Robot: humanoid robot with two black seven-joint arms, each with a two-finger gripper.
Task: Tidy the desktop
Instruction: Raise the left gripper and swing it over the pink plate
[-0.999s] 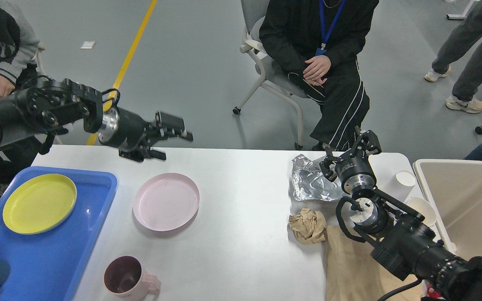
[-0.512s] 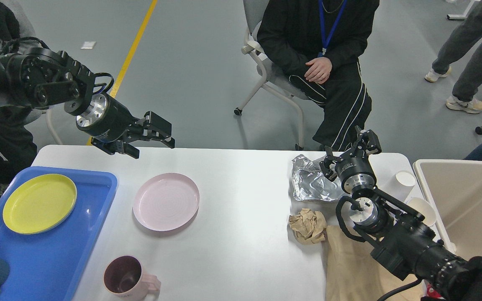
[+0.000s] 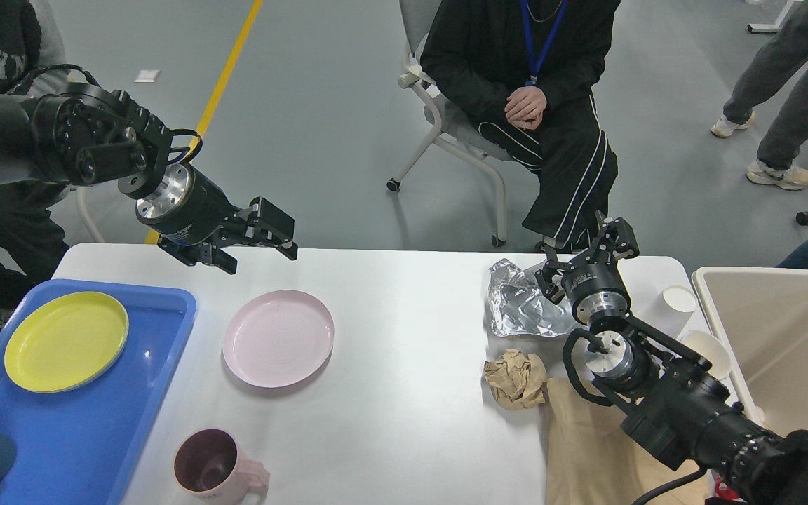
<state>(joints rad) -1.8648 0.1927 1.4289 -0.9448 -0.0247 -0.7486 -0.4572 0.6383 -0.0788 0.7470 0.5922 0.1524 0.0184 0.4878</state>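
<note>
White matte desktop (image 3: 404, 351) looks cluttered; your left gripper (image 3: 264, 245) hovers spread above its far edge, right gripper (image 3: 586, 256) fingers parted over foil (image 3: 520, 308).

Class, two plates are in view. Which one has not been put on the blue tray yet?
The pink plate. It lies directly on the white desktop, right of the blue tray, while the yellow plate already sits inside that tray.

Seated person in black (image 3: 523, 91), hands clasped, blue lanyard. Yellow plate (image 3: 66, 341) in blue tray (image 3: 130, 421); pink plate (image 3: 278, 338) beside it. Pink mug (image 3: 216, 468) nearer; crumpled foil (image 3: 520, 305) above brown paper wad (image 3: 516, 379).
</note>
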